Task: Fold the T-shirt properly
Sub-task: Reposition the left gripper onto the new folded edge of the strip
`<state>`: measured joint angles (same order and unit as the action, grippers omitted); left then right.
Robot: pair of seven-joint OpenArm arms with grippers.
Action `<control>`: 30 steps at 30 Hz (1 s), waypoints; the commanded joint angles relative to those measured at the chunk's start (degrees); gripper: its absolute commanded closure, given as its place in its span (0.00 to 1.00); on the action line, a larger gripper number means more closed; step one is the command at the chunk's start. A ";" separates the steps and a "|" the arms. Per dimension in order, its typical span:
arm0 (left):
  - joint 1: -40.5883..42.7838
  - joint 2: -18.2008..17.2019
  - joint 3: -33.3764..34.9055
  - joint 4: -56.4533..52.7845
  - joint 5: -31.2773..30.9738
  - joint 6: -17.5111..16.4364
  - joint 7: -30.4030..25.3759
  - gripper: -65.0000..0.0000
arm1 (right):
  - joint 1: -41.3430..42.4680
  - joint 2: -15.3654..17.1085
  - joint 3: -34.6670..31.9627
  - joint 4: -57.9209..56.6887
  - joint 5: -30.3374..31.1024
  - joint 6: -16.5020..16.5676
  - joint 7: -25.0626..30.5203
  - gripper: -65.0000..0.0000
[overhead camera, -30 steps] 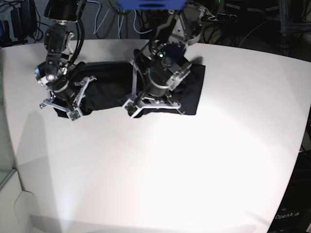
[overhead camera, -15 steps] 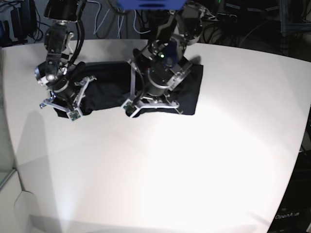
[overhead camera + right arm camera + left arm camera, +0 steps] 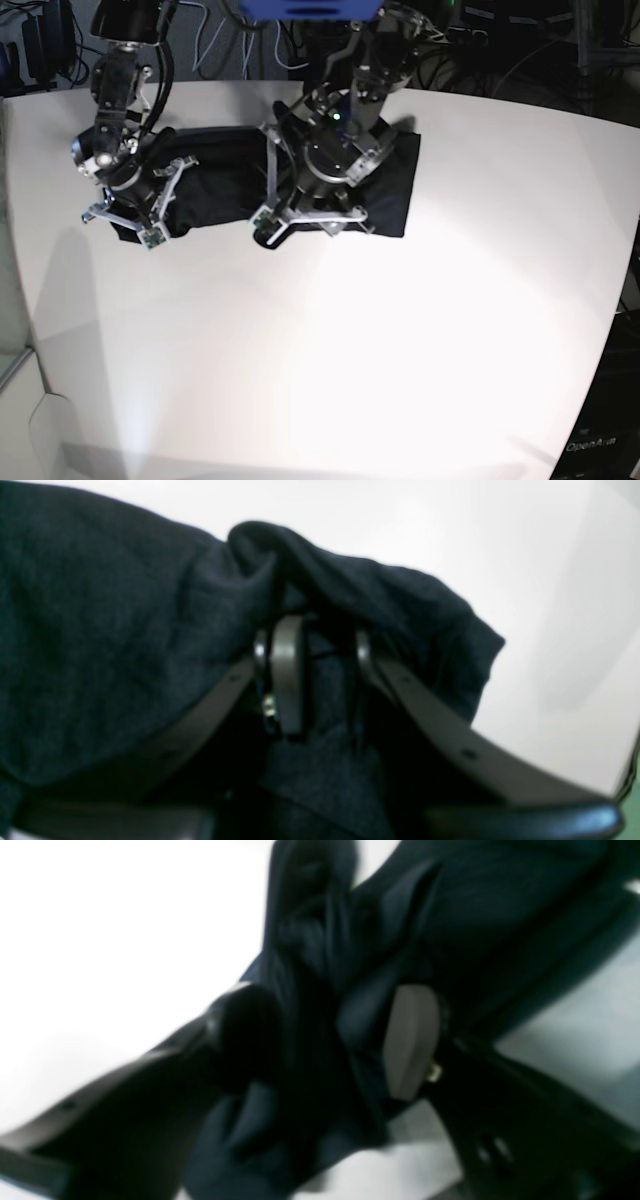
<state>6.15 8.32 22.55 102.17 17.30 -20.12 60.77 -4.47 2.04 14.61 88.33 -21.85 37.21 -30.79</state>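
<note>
Base view: matte black T-shirt (image 3: 225,175) bunched, creased.

White table (image 3: 400,340); tangled cables (image 3: 215,45) behind far edge; dark equipment (image 3: 610,430) at right.

One text can be read. "OpenArm" stands in white on the dark panel (image 3: 610,440) at the near right corner.

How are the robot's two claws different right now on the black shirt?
The left gripper has its jaws spread wide, the T-shirt loose between them; the right gripper has its jaws close together, with a small gap between them. The left gripper is over the shirt's middle, the right gripper at its end. Both point down at the shirt.
</note>
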 commanded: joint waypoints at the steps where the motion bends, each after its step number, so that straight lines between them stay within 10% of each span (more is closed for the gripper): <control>1: -0.75 0.68 0.09 1.35 -2.13 0.12 -1.12 0.37 | -0.06 0.02 -0.06 0.24 -0.35 0.28 -1.52 0.82; 10: -0.75 0.68 -0.35 6.18 -8.82 0.12 -1.21 0.38 | -0.06 0.02 -0.06 0.24 -0.35 0.28 -1.52 0.82; 17: -1.63 0.68 -11.69 7.68 -9.08 0.12 -1.04 1.00 | -0.06 0.02 -0.06 0.24 -0.35 0.28 -1.52 0.82; 30: -3.74 0.68 -16.00 -2.43 -8.82 3.20 -1.12 1.00 | -0.06 0.20 -0.06 0.24 -0.35 0.28 -1.43 0.82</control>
<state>3.27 8.45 6.28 98.85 8.67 -16.71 60.55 -4.47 2.04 14.61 88.33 -21.85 37.23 -30.79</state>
